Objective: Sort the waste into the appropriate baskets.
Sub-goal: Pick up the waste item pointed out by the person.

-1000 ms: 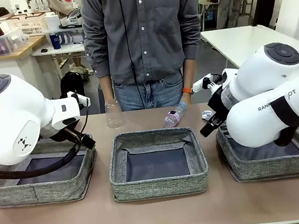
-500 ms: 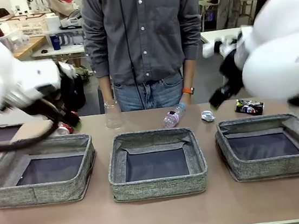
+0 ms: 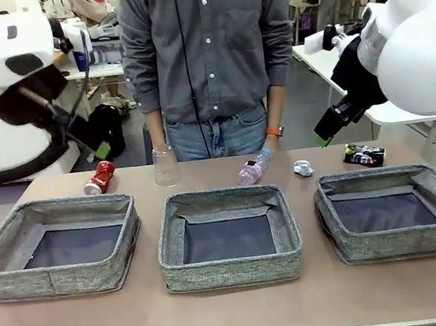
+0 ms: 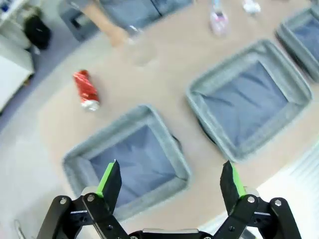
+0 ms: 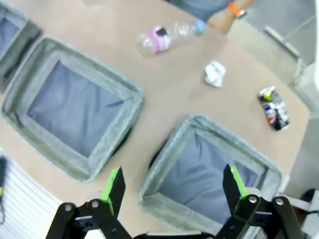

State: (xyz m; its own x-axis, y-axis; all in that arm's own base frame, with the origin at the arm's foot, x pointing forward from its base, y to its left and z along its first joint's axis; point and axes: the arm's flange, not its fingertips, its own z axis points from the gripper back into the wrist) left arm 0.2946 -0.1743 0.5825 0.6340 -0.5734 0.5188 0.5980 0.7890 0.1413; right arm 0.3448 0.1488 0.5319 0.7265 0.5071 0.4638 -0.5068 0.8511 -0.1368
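We're at the very start of the sort. All three grey baskets sit bare: the left basket (image 3: 1, 273), the middle basket (image 3: 231, 271) and the right basket (image 3: 403, 245), in a row along our side of the table (image 3: 236, 312). Our left gripper (image 4: 169, 174) hangs high over the left end, jaws spread wide, nothing between them. Our right gripper (image 5: 173, 179) is up over the right end, just as wide and just as empty.

Beyond the baskets the waste lies in a line in front of the person (image 3: 208, 53). There's the crushed red can (image 3: 100, 177) behind the left basket, then the clear plastic cup (image 3: 165, 168) standing upright. The clear bottle with pink label (image 3: 254, 168) lies on its side behind the middle basket, and the crushed dark multicoloured can (image 3: 363, 155) lies behind the right basket. Between those two sits the crumpled white paper ball (image 3: 303, 168).

By our reckoning, the step in hand is choosing a first piece. The red can suits our left arm, the dark can our right. The move is to come down with the jaws straddling the can, close, and lift it across to a basket.
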